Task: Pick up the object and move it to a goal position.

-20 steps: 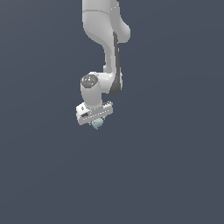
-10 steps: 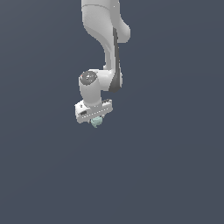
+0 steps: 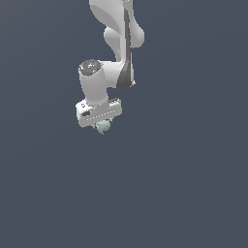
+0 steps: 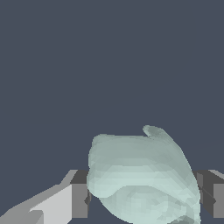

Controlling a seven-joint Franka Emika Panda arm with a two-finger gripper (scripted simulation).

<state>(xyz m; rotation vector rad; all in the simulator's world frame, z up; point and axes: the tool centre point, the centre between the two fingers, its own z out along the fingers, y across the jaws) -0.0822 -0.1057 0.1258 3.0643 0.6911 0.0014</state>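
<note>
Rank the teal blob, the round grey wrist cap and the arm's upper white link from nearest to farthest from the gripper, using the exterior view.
1. Teal blob, held in the gripper.
2. Round grey wrist cap, above the gripper.
3. Upper white link, at the top of the view.

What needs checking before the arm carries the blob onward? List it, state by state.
1. Blob sits between the fingers: ok, a finger shows at each side of it.
2. Gripper shut on the blob: ok, the blob hangs under it in the exterior view.
3. Grip centred on the blob: cannot tell, the contact faces are hidden.
4. Space around the arm: ok, nothing else shows near it.
5. Goal position visible: not ok, no marker in either view.
</note>
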